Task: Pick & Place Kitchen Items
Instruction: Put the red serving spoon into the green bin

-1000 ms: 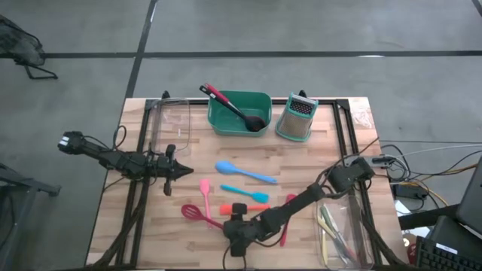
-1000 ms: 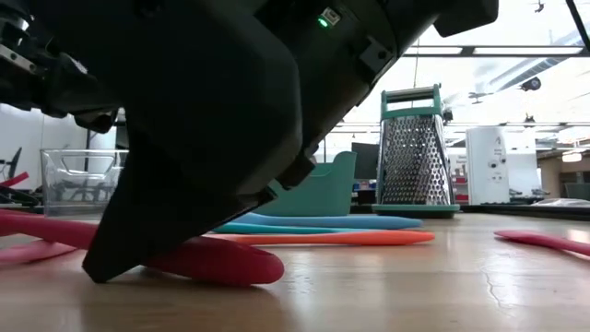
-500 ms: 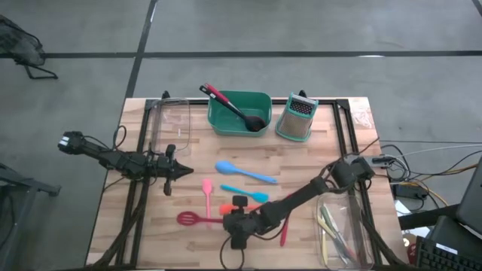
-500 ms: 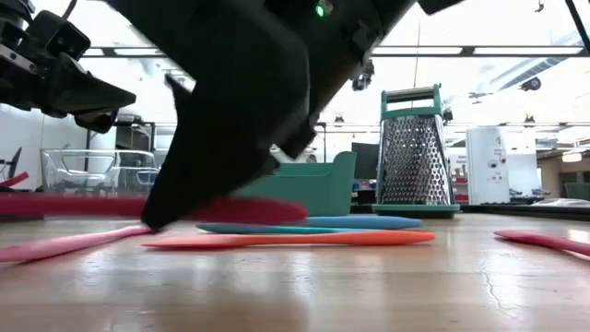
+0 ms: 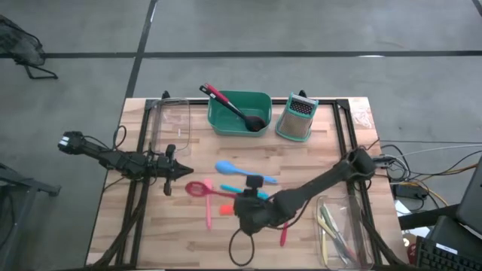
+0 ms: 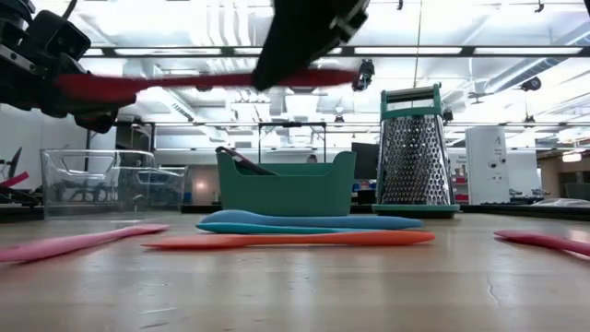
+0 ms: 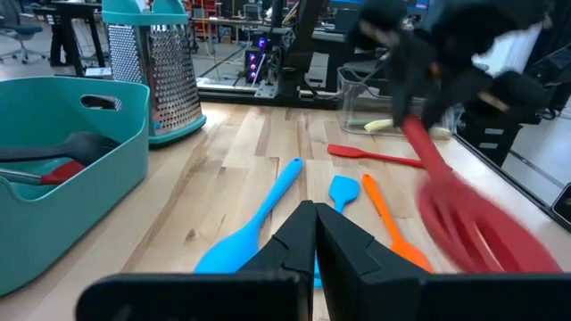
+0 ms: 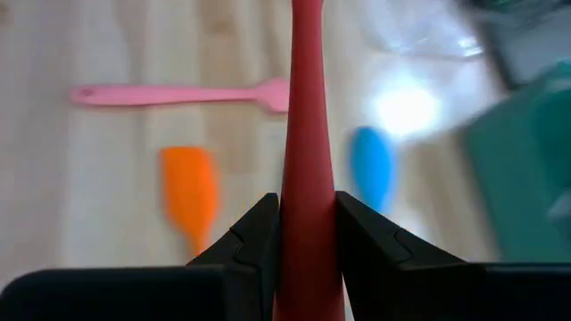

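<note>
Wooden tabletop [image 5: 316, 162] on a black frame, grey concrete floor around it; fluorescent-lit workshop beyond in the low view

- Right gripper [image 5: 239, 205] mid-table, fingers [image 8: 254, 234] clamped on the handle of the red slotted spatula [image 5: 202, 188]. Grip looks firm; handle runs straight out between both pads in the right wrist view
- Change over the last second: the spatula was lying on the wood under the gripper near the front edge; half a second ago it was just coming off; now it is fully airborne. Low view shows it [image 6: 194, 81] high above the board, roughly level, head swung toward the left arm's side
- Arm has also drawn back from the front edge toward the middle
- Meaning: pick step done for this item; carry phase under way. Destination not evident. Judgement: teal tub [image 5: 239, 111] at the back, which already holds a black ladle [image 5: 242, 115], is the likely drop
- Left gripper [image 5: 175, 172] waits at the left rail, fingers [image 7: 294, 241] closed together, nothing held
- Lying loose on the table: blue spoon [image 5: 242, 172], orange spatula [image 6: 295, 238], pink spatula [image 5: 208, 213], another red utensil [image 5: 285, 235] by the right arm
- Box grater [image 5: 297, 118] stands beside the tub, clear of the path
- Risk, judged: long head trails well out from the grip and passes near the left gripper
</note>
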